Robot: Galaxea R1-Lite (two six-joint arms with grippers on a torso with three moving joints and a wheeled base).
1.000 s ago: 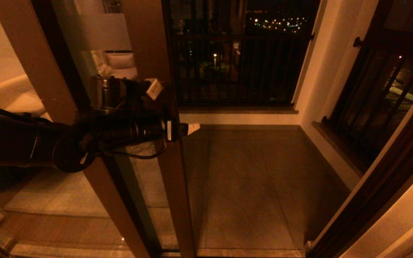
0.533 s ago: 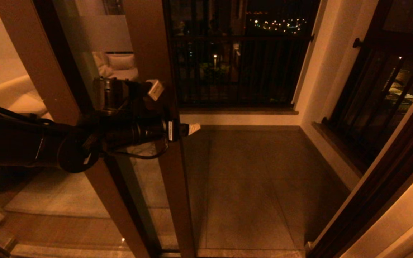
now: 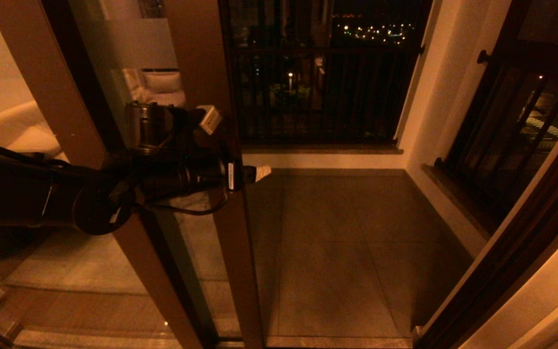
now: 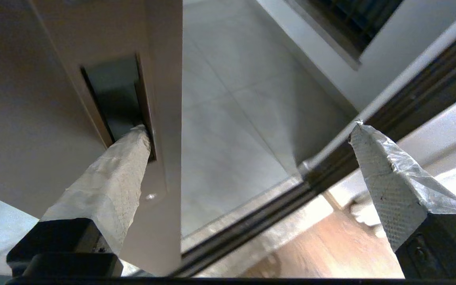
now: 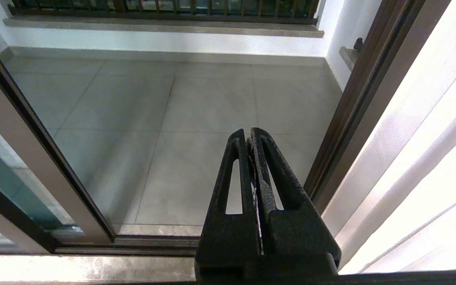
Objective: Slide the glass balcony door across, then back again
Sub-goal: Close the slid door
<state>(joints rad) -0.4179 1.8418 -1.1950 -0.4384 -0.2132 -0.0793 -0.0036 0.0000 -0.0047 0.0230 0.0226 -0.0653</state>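
Note:
The glass balcony door [image 3: 225, 252] stands left of centre, its brown stile running top to bottom, with a frosted band [image 3: 133, 43] on the pane. My left gripper [image 3: 245, 174] reaches in from the left at mid height and straddles the stile's free edge, open wide. In the left wrist view one cloth-wrapped finger [image 4: 117, 174] sits in the door's recessed pull [image 4: 113, 91]. The other finger [image 4: 374, 158] hangs free beyond the edge of the door [image 4: 164, 79]. My right gripper [image 5: 248, 132] is shut, empty and low, pointing at the balcony floor.
The doorway right of the stile is open onto the tiled balcony floor [image 3: 347, 252]. A black-barred railing [image 3: 317, 97] closes the far side. The dark door jamb [image 3: 511, 252] runs down the right. The floor track [image 5: 152, 241] crosses the threshold.

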